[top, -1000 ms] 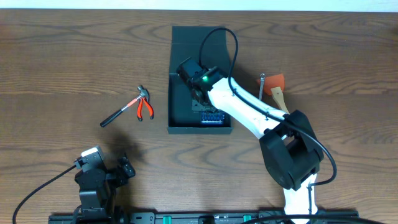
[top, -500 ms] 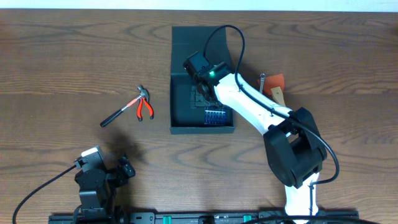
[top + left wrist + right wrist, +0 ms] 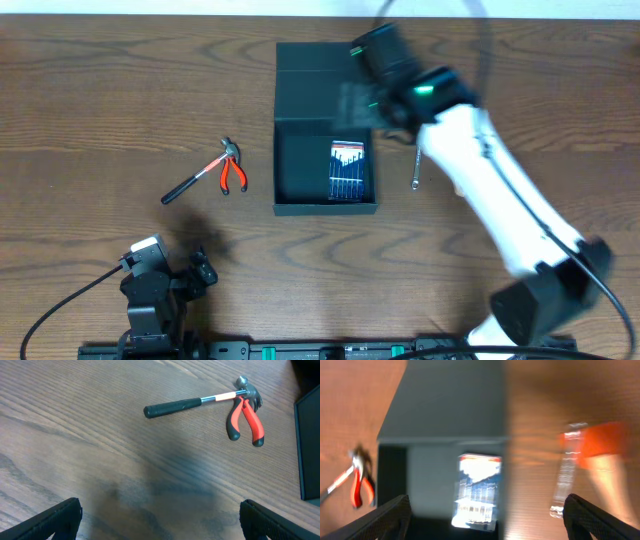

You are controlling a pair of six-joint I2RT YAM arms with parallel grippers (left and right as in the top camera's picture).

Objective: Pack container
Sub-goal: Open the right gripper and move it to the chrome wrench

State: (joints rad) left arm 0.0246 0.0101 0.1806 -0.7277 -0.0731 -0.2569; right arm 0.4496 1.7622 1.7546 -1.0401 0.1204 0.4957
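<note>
The container (image 3: 300, 165) is a dark box with its flap lid (image 3: 315, 80) folded back at the far side. A blue-and-white card pack of small tools (image 3: 348, 170) lies inside it at the right. My right gripper (image 3: 362, 90) is raised over the lid, blurred by motion; in the right wrist view it (image 3: 487, 520) is open and empty, with the pack (image 3: 477, 490) below. My left gripper (image 3: 203, 270) rests near the table's front left, and in the left wrist view it (image 3: 161, 520) is open and empty.
A black-handled hammer (image 3: 195, 180) and red pliers (image 3: 233, 176) lie left of the box, and both show in the left wrist view (image 3: 200, 402), (image 3: 245, 420). A small metal tool (image 3: 416, 168) lies right of the box. An orange item (image 3: 597, 442) lies beside it.
My right gripper has risen out of the box and swung to the far side over the lid. The card pack stays behind in the box. The left arm has not moved.
</note>
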